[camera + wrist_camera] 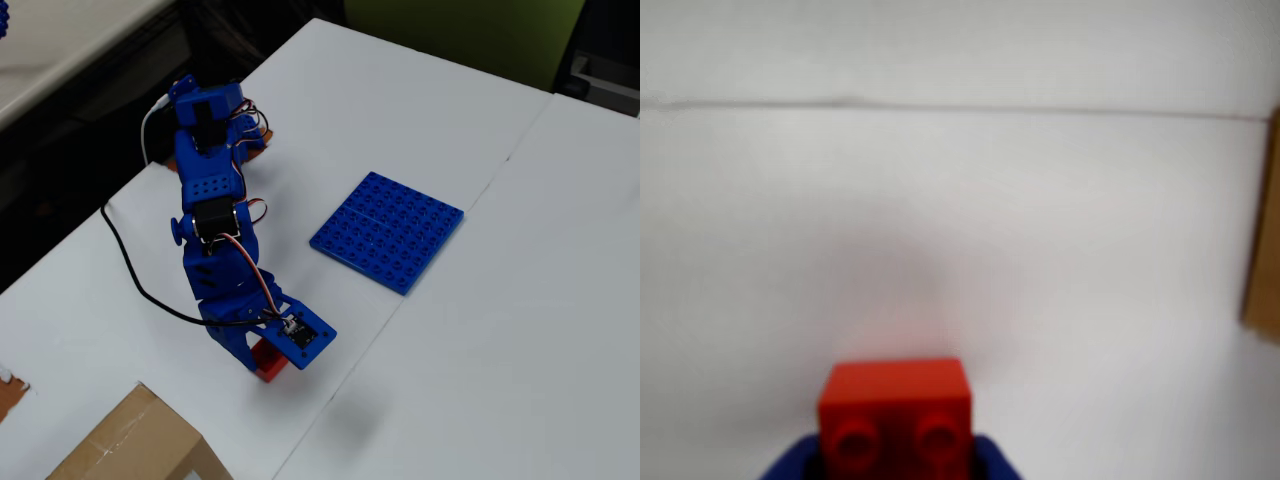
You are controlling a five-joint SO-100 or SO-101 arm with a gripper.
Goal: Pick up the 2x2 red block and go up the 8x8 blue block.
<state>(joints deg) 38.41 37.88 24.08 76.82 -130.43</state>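
The 2x2 red block [896,410] fills the bottom middle of the wrist view, studs facing the camera, with blue fingers [790,462] on both sides of it. My gripper [895,455] is shut on it. In the overhead view the gripper [262,358] holds the red block [269,364] at the lower left of the white table, apparently a little above it, under the wrist camera board. The 8x8 blue block [387,231] lies flat up and to the right of the gripper, well apart from it. It is out of the wrist view.
A cardboard box [130,440] stands at the bottom left, close to the gripper; its edge shows in the wrist view [1265,250]. A seam [420,280] runs between two white tables. A black cable [130,270] trails left of the arm. The table edge and dark floor lie at the upper left.
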